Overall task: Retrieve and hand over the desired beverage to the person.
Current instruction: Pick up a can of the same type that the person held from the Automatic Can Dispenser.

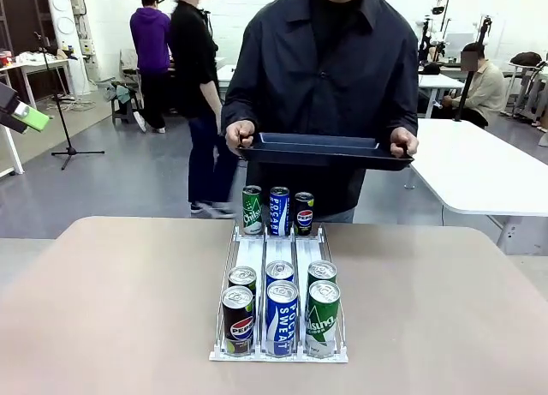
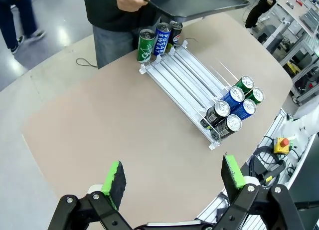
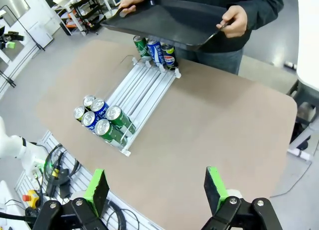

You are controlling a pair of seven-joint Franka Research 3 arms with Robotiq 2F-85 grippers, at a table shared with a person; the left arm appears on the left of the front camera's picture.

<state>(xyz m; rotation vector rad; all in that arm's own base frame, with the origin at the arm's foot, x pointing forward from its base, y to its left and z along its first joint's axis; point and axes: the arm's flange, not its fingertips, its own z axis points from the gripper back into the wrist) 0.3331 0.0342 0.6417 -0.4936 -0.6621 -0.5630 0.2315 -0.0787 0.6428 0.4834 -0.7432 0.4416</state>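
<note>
Nine cans are counted in one white rack [image 1: 250, 254] on the bench [image 1: 111, 309]. Six near cans [image 1: 281, 314] are packed in two rows of three at the robot's end, and three far cans [image 1: 278, 211] are stood upright at the other end (one green, one blue, one black). Just above these, one dark tray [image 1: 324, 146] is held in two hands [image 1: 240, 136] by the person [image 1: 342, 61] at the far side. The left fingers [image 2: 114, 180] and right fingers [image 3: 97, 190] are spread wide, released, with nothing grasped.

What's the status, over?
Left end effector open, right end effector open, both above table. Cans in rack, untouched. Person holds tray at far side. No obstruction.
</note>
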